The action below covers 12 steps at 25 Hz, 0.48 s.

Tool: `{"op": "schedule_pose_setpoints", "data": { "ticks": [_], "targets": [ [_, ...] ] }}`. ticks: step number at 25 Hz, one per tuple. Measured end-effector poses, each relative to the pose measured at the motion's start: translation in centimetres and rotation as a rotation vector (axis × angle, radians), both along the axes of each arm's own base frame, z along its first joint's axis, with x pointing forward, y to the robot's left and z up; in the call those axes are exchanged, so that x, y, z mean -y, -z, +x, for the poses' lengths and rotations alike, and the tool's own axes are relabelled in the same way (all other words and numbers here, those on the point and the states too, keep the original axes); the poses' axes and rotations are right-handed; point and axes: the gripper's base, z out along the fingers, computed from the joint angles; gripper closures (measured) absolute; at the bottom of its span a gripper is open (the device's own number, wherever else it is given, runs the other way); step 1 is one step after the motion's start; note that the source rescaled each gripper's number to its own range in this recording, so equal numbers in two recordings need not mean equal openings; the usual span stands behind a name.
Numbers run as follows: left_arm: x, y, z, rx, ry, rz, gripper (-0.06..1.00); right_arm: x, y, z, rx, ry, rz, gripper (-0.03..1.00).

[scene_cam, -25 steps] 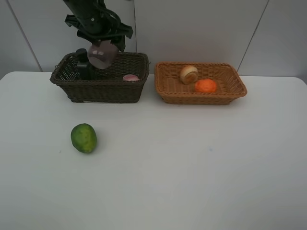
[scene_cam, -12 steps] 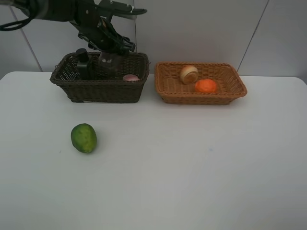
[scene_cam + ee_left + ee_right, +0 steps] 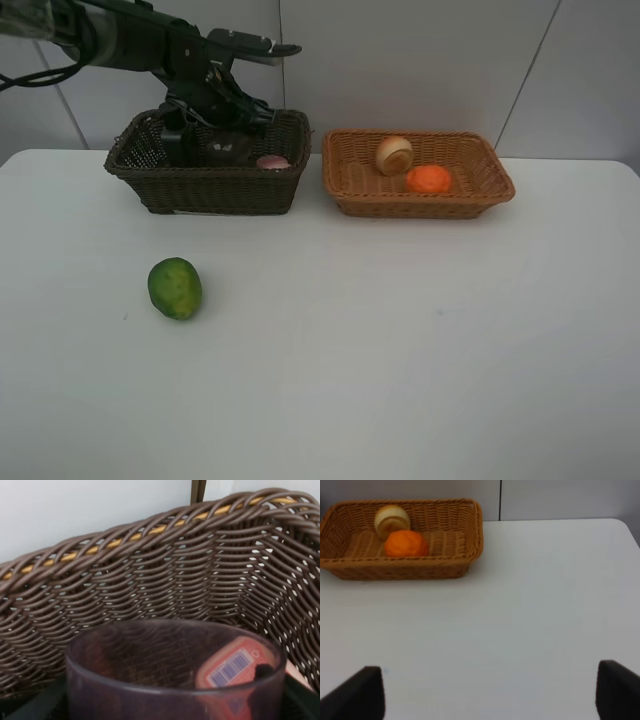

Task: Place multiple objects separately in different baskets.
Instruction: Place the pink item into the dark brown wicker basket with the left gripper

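**Purple cup down in the dark basket, between my left jaws**

My left gripper [image 3: 222, 125] reaches in from the left over the dark brown wicker basket [image 3: 210, 190] at the back of the white table [image 3: 400, 350]. The translucent purple cup [image 3: 222, 147] sits low inside that basket, directly under my left gripper. In my left wrist view the cup [image 3: 175, 675] fills the near field, mouth up, between dark finger edges at the lower corners. The jaws stand wide around it, but I cannot tell whether they press on it or have let go. Through the cup wall I see the pink bottle [image 3: 235, 666] with a barcode label, lying against the basket's woven wall [image 3: 150, 580].

From the high camera, the dark green pump bottle [image 3: 177, 138] stands in the same basket just beside the cup, and the pink bottle [image 3: 272, 161] lies near the basket's right end.

The light orange-tan basket [image 3: 420, 195] sits just to the right, holding the orange [image 3: 429, 179] and the red-yellow fruit [image 3: 394, 154], which touch.

The green fruit [image 3: 175, 288] lies alone on the table, well in front of the dark basket.

My right gripper [image 3: 490, 692] hangs released over bare table, its fingers [image 3: 365, 690] spread wide, well apart from the tan basket [image 3: 400, 565].
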Motion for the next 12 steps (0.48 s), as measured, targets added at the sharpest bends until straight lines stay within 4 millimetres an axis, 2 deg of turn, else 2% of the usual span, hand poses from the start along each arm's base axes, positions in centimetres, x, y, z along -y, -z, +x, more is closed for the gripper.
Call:
{"op": "schedule_pose_setpoints", "data": {
  "ticks": [3,4,7,9,12],
  "targets": [
    [0.01,0.06,0.0,-0.002,-0.002,-0.002,0.23,0.0,0.0,0.0,0.0,0.0,0.0,0.09],
    [0.01,0.06,0.0,-0.002,-0.002,-0.003,0.2,0.0,0.0,0.0,0.0,0.0,0.0,0.09],
    [0.01,0.08,-0.01,-0.005,-0.004,-0.005,0.0,0.0,0.0,0.0,0.0,0.0,0.0,0.09],
    [0.0,-0.05,-0.05,-0.006,-0.004,-0.004,-0.04,0.0,0.0,0.0,0.0,0.0,0.0,0.09],
    [-0.1,-0.59,-0.24,-0.016,-0.008,-0.001,-0.05,0.0,0.0,0.0,0.0,0.0,0.0,0.09]
  ]
}}
